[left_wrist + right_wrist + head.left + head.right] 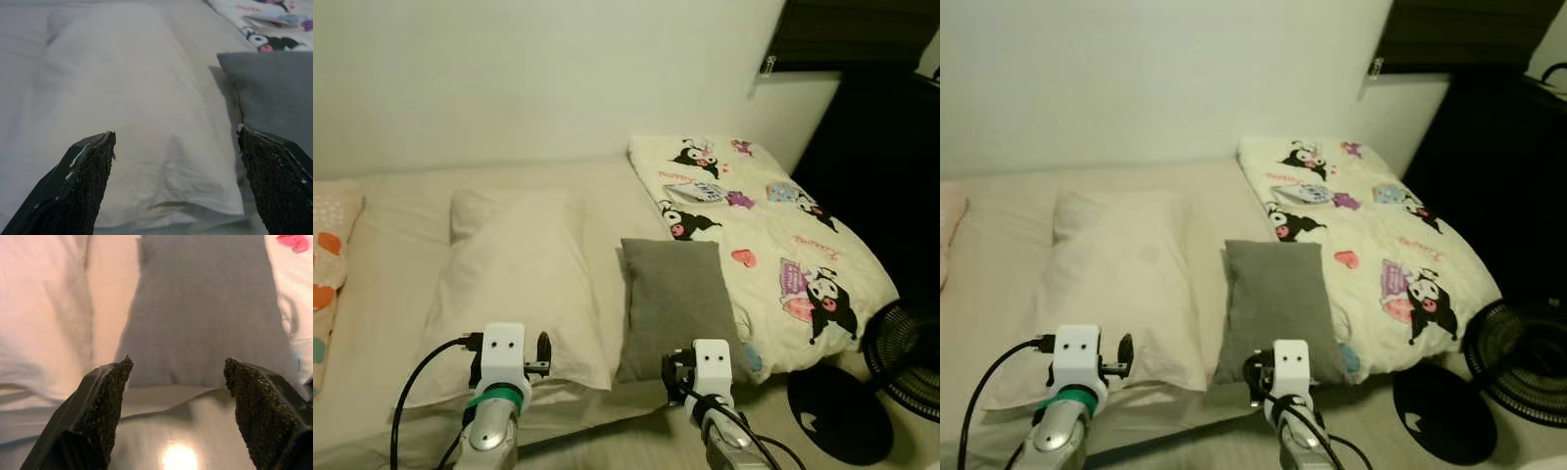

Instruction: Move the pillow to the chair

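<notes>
**Left eye view: two pillows on bed, both hands spread and holding nothing**

Bed (391, 245) noted across most of the scene, covered in a pale sheet and set against a plain wall (529, 78). Cartoon-print duvet (773, 245) bunched at the bed's right end, hanging over the near edge. Large cream pillow (519, 294) lying flat near the bed's middle, long side running away from the robot. Smaller grey pillow (675, 304) lying just beside it on the right, far corner touching the duvet, near end at the mattress edge. Patterned orange-and-white cloth (328, 264) seen at the bed's left end. Round black fan base (837, 411) and fan grille (906, 352) standing on the floor at lower right.

Left hand (176, 181) held in front of the cream pillow's near end, fingers (80, 181) spread wide, nothing between them. Right hand (176, 406) held before the grey pillow's near edge, fingers (105, 406) likewise parted, released, not touching the fabric.
</notes>
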